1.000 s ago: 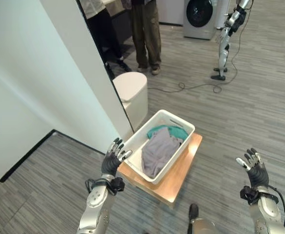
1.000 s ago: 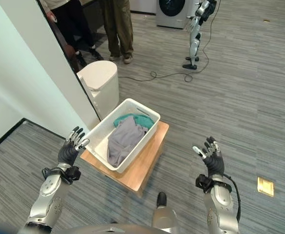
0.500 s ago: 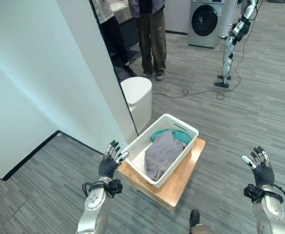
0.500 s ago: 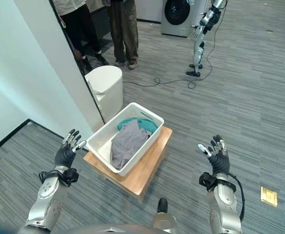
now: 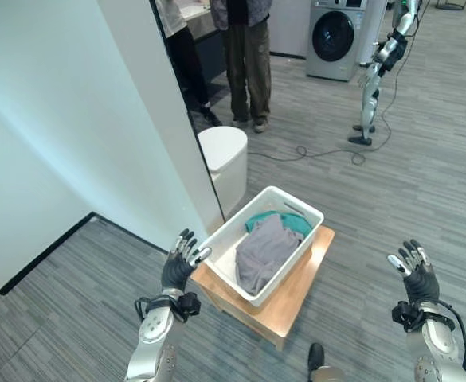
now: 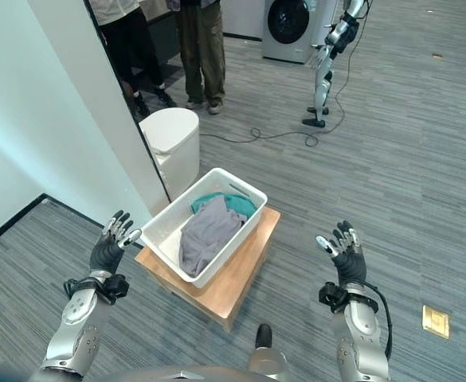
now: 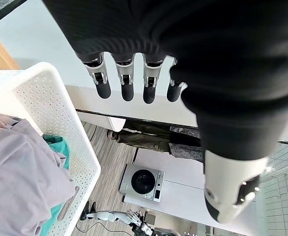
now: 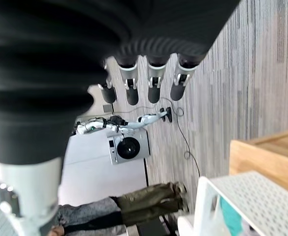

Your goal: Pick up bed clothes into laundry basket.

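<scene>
With grey and teal clothes (image 5: pixel 264 248) already in the white perforated plastic basket (image 5: pixel 295 202), the left hand (image 5: pixel 178 268) at its 8 o'clock and the right hand (image 5: pixel 413 274) at 4 o'clock hover spread and empty, so any next move would be locating further laundry.

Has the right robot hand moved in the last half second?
Yes. The right robot hand has drifted left, slightly toward the wooden stand under the laundry basket.

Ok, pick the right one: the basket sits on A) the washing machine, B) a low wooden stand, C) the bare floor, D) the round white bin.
B: the white basket, with grey and teal cloth inside, rests on a low wooden stand between the open left hand and the open right hand.
</scene>
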